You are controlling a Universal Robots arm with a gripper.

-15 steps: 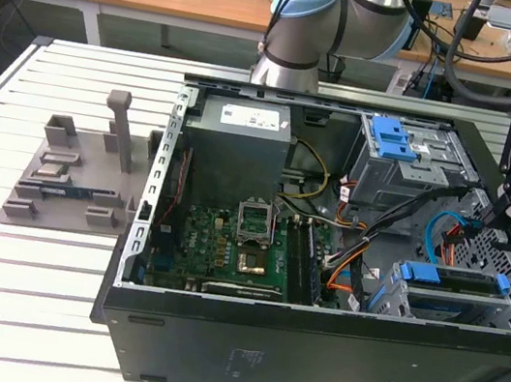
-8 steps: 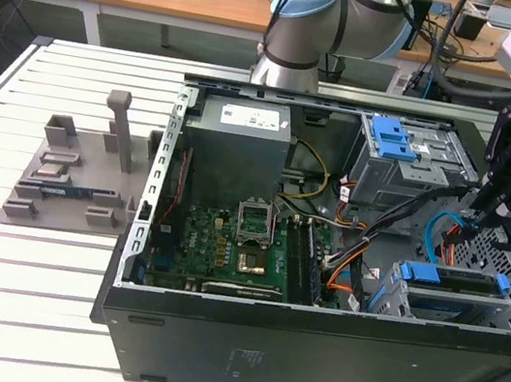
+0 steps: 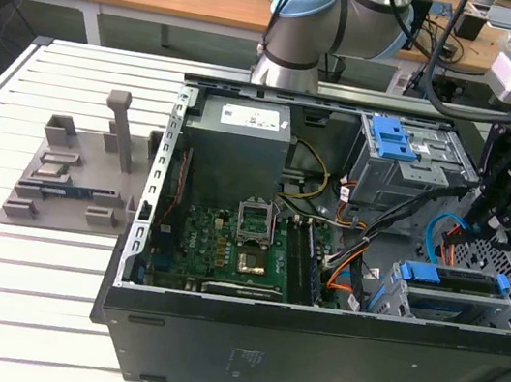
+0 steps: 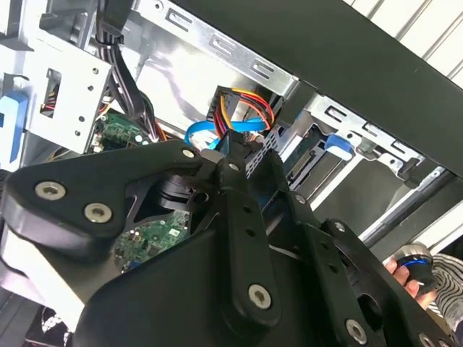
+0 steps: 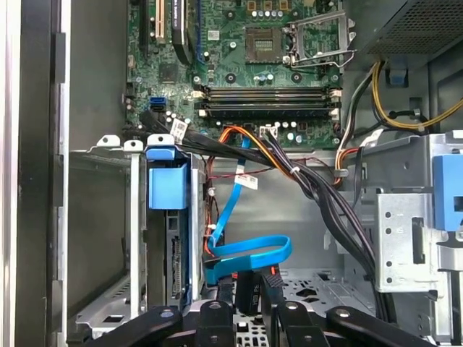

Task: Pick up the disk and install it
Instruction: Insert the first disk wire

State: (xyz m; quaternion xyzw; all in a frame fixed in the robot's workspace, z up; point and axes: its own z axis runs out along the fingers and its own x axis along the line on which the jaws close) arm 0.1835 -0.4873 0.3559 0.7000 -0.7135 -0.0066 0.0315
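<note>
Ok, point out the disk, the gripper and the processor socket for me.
disk (image 3: 452, 279), exterior view, blue rail on its top edge.
gripper (image 5: 246, 312), first wrist view, between its fingertips.
processor socket (image 5: 262, 45), first wrist view, middle of the open socket.

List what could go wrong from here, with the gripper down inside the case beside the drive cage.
1. The gripper is right at the looped blue cable, so it could snag the cable or tug it loose.
2. The black cable bundle runs close by, and the gripper's linkage might catch on it.
3. The disk stands in the drive cage beside the gripper. A sideways bump could jar the disk or scrape the cage wall.
</note>
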